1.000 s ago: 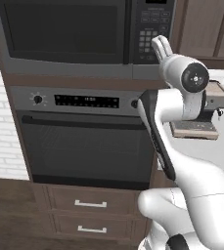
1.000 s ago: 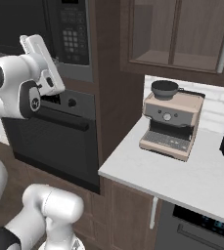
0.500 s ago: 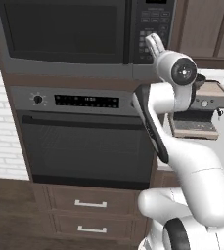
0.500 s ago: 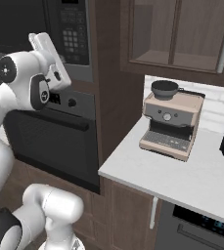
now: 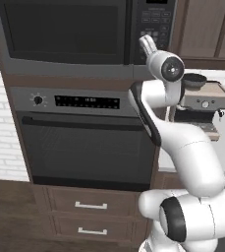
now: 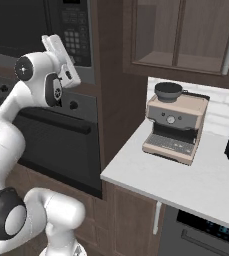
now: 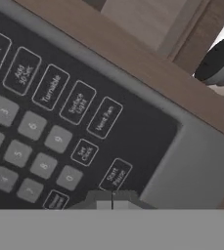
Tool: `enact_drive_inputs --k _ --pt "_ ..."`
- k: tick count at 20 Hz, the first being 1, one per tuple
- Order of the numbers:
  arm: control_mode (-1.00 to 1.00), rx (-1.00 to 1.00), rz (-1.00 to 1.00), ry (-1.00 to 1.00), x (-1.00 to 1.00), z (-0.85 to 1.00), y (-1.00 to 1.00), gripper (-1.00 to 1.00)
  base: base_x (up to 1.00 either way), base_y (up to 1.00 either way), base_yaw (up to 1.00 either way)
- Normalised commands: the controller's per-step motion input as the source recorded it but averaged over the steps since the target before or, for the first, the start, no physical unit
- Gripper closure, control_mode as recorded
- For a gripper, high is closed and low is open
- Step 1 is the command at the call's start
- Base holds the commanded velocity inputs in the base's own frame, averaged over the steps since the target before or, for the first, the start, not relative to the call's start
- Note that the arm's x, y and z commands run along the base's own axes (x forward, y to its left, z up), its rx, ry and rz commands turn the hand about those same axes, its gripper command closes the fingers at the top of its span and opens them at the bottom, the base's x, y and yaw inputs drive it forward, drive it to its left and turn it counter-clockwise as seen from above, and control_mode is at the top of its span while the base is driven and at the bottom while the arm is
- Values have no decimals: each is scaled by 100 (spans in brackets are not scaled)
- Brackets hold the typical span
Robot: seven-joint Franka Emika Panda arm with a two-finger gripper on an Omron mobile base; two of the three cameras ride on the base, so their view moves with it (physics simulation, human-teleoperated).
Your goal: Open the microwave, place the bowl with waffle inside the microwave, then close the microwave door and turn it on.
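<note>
Since half a second ago my white arm has pushed further up and in toward the wall unit, so my gripper (image 5: pixel 147 43) now sits right at the button keypad panel (image 5: pixel 156 27) on the right side of the large built-in grey-black microwave (image 5: pixel 84 37), where before it was lower and a little nearer to me; the base views have not shifted, so the cabinets and counter lie as they did; from the right base view my hand (image 6: pixel 61 57) tilts up toward the keys (image 6: pixel 76 37); in the hand view the panel runs diagonally, number keys (image 7: pixel 33 146) at the left and a start/pause key (image 7: pixel 114 176) close above my dark finger tips (image 7: pixel 112 198), which look pressed together, the two meeting along a thin seam with no gap I can make out, and nothing pinched between them; the wide dark glass microwave door (image 5: pixel 62 29) is shut flat in its frame, its long axis running left to right, facing out into the room; I cannot see through the dark glass what the cavity holds; below it is the black wall oven with a bar handle (image 5: pixel 84 147); to the right, on the pale counter (image 6: pixel 186 175), stands a beige coffee machine (image 6: pixel 176 127) with a small dark cup-like top (image 6: pixel 168 90).
</note>
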Motion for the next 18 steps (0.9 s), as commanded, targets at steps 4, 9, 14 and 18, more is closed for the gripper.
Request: enact_drive_inputs --k 4,9,14,18 --pt "-100 0 0 0 71 -16 -12 100 0 0 0" --pt "-100 0 0 1 82 -11 -19 100 0 0 0" --pt "-100 -1 0 6 90 -17 -12 100 0 0 0" --pt "-100 -5 -1 25 100 -3 -11 100 0 0 0"
